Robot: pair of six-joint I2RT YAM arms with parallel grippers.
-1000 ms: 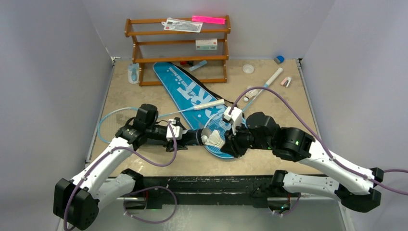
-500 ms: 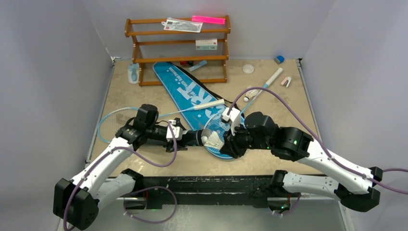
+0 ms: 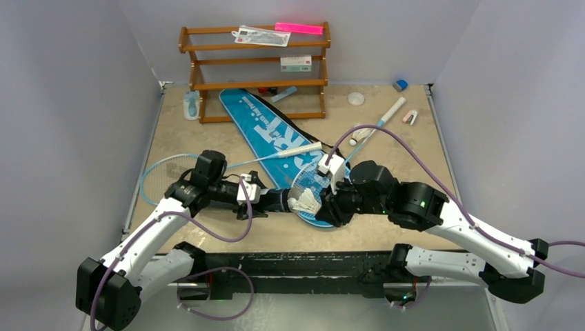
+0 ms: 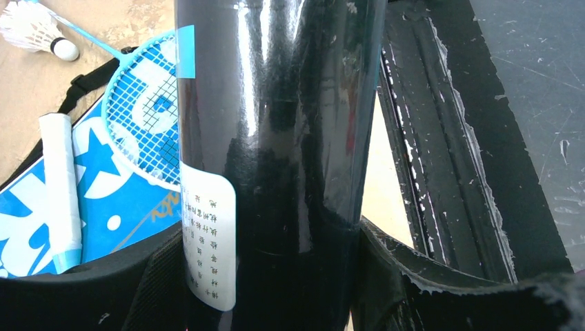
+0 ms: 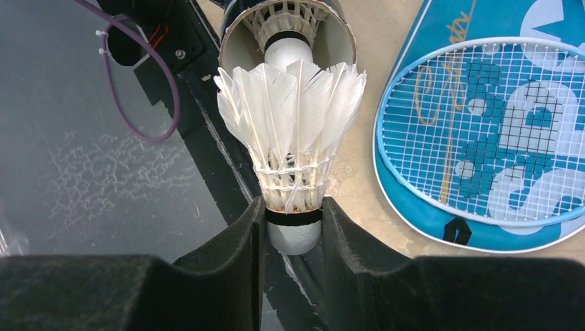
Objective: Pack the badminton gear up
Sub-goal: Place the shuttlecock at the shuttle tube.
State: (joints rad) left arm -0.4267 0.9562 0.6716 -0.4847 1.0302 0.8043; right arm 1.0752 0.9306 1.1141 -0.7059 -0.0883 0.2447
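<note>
In the overhead view, the two arms meet at lower centre, close to the near edge of the surface [image 3: 414, 158], where a black strip [image 3: 296, 265] runs along it. Bare room is seen to the right of the blue bag [image 3: 265, 131] and along the left side. The upper edge is taken up by the wooden rack [image 3: 255, 69].

The black tube [image 4: 276, 138] is clenched by the left end effector [image 4: 269, 276]. It is glossy, with a white label on its side. A white feather shuttlecock [image 5: 290, 131] is gripped at its cork by the right end effector [image 5: 293, 227], its feathers facing the tube's open mouth, just short of the rim.

One racket [image 3: 314, 183] is laid with its head on the bag. The other racket [image 3: 155, 176] is laid at the left, with its white handle across the bag.

The right wrist view shows a second shuttlecock [image 5: 286, 27] already seated inside the tube. Only the left wrist view, at upper left, shows a third shuttlecock [image 4: 31, 31] up close on the surface.
</note>
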